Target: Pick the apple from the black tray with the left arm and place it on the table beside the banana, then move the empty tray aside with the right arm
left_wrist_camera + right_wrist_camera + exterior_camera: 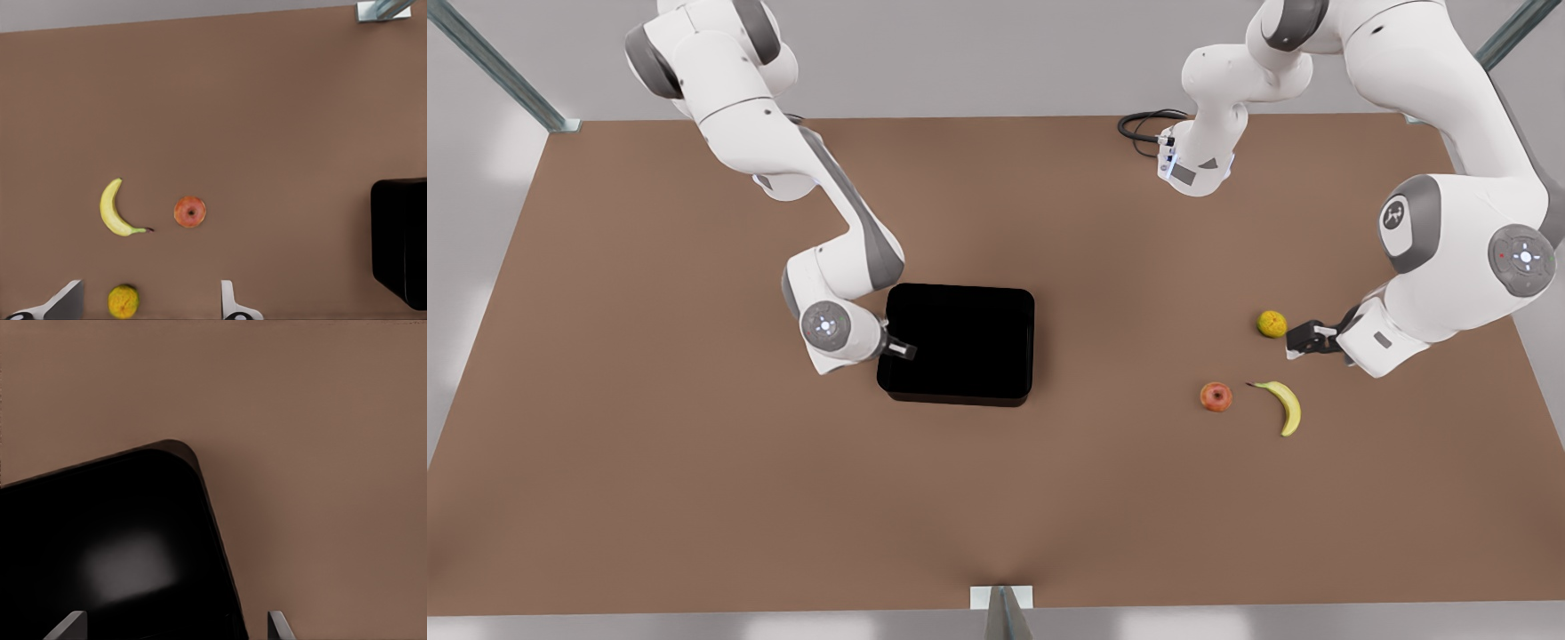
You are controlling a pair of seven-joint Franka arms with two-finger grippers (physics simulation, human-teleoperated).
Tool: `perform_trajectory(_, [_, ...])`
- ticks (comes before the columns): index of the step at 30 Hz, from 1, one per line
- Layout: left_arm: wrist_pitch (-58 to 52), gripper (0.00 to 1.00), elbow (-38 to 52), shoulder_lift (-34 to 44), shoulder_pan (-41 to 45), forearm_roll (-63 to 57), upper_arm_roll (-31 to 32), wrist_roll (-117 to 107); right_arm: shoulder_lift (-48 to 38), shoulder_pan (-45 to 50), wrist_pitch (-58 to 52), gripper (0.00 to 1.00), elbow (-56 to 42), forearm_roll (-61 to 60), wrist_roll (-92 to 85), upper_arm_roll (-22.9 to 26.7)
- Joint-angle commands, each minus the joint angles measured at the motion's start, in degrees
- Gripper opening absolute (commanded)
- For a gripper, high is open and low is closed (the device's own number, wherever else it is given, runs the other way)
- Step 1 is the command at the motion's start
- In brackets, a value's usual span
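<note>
The red-orange apple [1216, 396] sits on the brown desk [694, 462] just beside the yellow banana [1284, 407]. Left tool [1303, 339] hovers released nearby; right tool [898, 348], spread, straddles the glossy black tray's [960, 342] rim.
</note>
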State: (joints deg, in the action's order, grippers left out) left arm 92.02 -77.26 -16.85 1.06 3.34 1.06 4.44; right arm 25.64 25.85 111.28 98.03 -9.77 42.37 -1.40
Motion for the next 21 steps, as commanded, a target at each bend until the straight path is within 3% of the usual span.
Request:
perform_trajectory(1, [-0.96,1.0,0.18,0.06,-0.27,0.0,-0.18,-0.31,0.03,-0.01,3.24,1.0,-0.03,0.37,-1.85,-0.01])
perform_trajectory(4, [-0.87,1.0,-0.18,-2.84,0.43,-0.09,-0.09,-0.48,-0.06,-0.01,2.89,1.0,0.06,0.37,-10.47,-0.01])
perform_trajectory(7, [0.88,1.0,4.13,-3.1,-1.68,-0.35,-0.71,-0.39,0.64,1.05,3.24,1.0,0.85,0.45,-10.55,-0.1])
perform_trajectory(13, [0.89,1.0,3.6,-3.1,-2.73,0.09,-1.15,-0.39,1.96,1.22,3.15,1.0,1.38,2.83,-15.03,0.34])
perform_trajectory(15, [-3.07,1.0,3.52,-2.92,-3.96,0.18,-1.32,-0.04,1.0,0.87,3.06,1.0,2.87,2.65,-16.44,1.57])
perform_trajectory(21, [-1.49,1.0,3.34,-3.71,0.96,0.62,-0.53,-0.75,2.49,1.31,4.47,1.0,2.87,2.21,-13.46,1.13])
